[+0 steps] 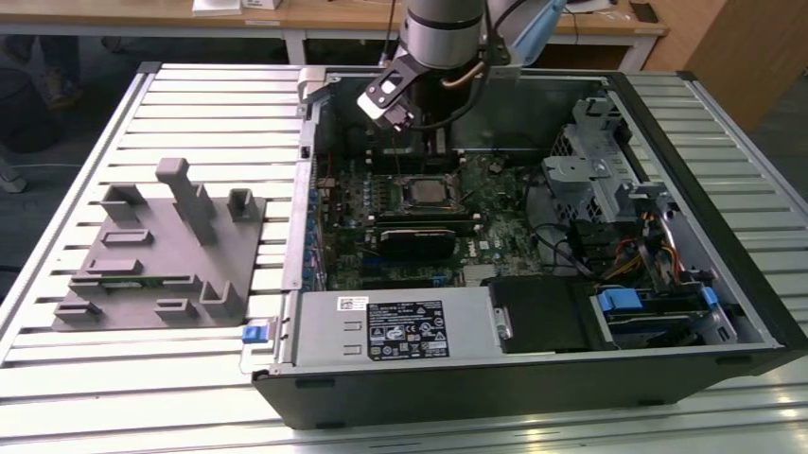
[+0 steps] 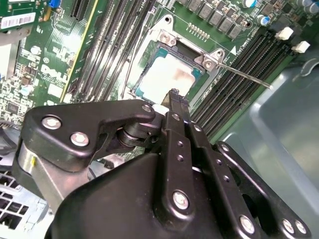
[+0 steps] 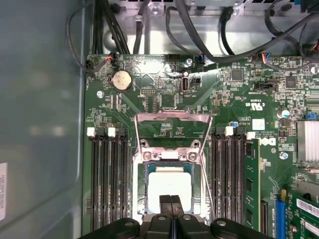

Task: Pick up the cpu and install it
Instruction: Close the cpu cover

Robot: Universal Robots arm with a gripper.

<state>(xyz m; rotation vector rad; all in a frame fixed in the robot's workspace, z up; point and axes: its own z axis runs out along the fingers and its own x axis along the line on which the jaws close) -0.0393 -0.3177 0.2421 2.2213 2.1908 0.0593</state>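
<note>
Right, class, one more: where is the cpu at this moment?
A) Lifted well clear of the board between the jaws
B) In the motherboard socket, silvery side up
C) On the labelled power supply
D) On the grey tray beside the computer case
B: in the first wrist view the cpu lies silvery side up in the socket, whose metal frame is swung open, with the gripper over it, jaws shut.

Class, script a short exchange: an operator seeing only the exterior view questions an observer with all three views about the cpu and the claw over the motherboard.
Operator: Is the cpu seated or carried?
Observer: Seated. The first wrist view shows it silvery side up in the socket, whose metal frame is flipped open.
Operator: And the claw?
Observer: Shut and holding nothing, poised over the cpu's edge. I cannot tell whether it touches.
</note>
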